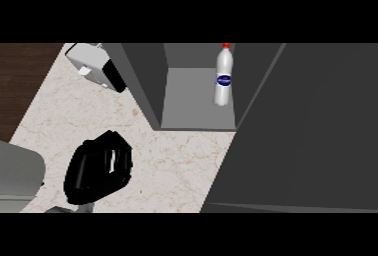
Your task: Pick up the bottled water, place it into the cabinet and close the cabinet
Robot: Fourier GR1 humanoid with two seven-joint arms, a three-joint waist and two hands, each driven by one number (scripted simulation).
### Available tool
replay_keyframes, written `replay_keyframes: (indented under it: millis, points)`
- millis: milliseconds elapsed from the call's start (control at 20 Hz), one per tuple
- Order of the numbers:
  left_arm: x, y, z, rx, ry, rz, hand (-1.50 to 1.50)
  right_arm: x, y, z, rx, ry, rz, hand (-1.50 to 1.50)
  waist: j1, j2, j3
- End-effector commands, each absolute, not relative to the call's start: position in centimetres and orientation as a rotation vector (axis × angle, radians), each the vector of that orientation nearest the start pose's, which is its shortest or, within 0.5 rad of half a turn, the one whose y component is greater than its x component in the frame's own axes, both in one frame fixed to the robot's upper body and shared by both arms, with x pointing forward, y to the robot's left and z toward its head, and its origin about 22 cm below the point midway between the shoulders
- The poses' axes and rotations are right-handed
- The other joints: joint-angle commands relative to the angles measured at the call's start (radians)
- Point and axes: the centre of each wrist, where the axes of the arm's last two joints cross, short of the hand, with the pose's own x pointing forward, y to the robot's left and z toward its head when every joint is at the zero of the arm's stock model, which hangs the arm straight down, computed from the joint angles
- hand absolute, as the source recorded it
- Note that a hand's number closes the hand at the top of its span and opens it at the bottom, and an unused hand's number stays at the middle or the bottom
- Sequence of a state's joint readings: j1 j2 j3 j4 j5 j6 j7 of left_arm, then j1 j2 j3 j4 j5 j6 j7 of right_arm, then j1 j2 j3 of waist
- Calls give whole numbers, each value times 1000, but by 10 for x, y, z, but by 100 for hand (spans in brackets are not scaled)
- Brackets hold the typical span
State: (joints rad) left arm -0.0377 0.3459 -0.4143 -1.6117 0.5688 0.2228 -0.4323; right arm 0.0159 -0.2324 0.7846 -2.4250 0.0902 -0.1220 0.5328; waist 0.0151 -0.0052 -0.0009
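The bottled water (pixel 224 75) is found inside the cabinet (pixel 198 120), standing on the grey shelf floor against the right-hand inner wall, nearer the front edge than the back. Its red cap is at the top, its clear body is below, and a dark blue label is seen round its middle. Nothing is touching it apart from the shelf floor on which it stands.

The cabinet is open. Its dark grey door (pixel 310 130) is swung out to the right and fills most of the right side of the view, reaching down over the bench (pixel 170 165). The left side panel of the cabinet is seen as a dark slanted wall.

The left hand (pixel 100 167) is seen low at the left, above the pale marbled bench top, well apart from the cabinet and from the bottle. It is black, its fingers are held together and fairly straight, and nothing is held in it. Its grey forearm enters from the lower left corner.

The right hand is not seen anywhere in the view.

A white and black appliance (pixel 96 65) is noted at the upper left of the bench, just beside the cabinet's left panel. A strip of dark wooden floor (pixel 22 75) is seen beyond the bench's left edge.
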Motion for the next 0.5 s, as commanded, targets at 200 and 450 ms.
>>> replay_keyframes:
  millis: [200,450]
  points:
    - [198,235,26,-292,-1861,166,150,102,-68,174,619,-1694,717,150,1,1,0]
    - [185,263,29,-264,-1891,128,150,111,-52,183,494,-1852,775,150,16,-3,-2]
